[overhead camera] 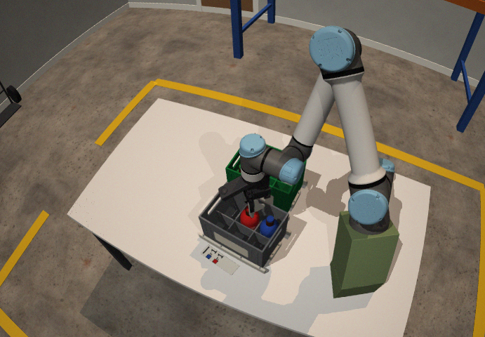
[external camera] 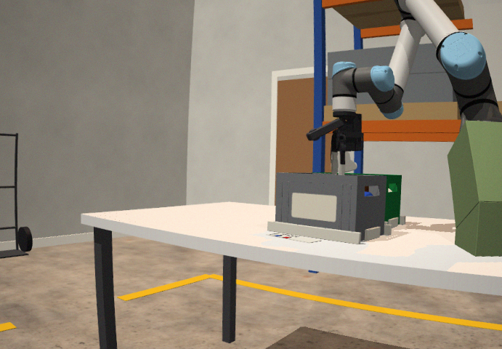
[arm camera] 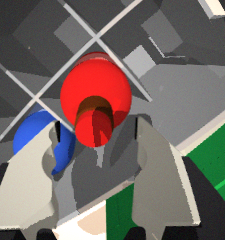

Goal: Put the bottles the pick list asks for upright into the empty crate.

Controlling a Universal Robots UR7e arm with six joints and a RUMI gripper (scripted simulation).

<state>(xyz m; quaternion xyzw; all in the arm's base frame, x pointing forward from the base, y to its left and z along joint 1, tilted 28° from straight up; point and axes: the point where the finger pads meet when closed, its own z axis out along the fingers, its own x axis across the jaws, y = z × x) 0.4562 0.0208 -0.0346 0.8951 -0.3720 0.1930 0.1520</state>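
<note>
The grey crate (overhead camera: pixel 243 232) stands at the table's front, divided into compartments. A red bottle (overhead camera: pixel 249 217) stands upright in a middle compartment, and a blue bottle (overhead camera: pixel 268 226) stands upright in the compartment to its right. My gripper (overhead camera: pixel 250 206) (external camera: pixel 341 166) hangs straight above the red bottle, just over the crate's rim. In the wrist view the fingers stand part open on either side of the red bottle's (arm camera: pixel 95 95) cap, with a gap on both sides. The blue bottle shows behind the left finger. The pick list (overhead camera: pixel 219 258) lies in front of the grey crate.
The green crate (overhead camera: pixel 282 182) stands right behind the grey crate, mostly hidden by my wrist. The arm's green pedestal (overhead camera: pixel 363 254) stands at the table's right. Blue and orange shelving stands behind the table (external camera: pixel 403 123).
</note>
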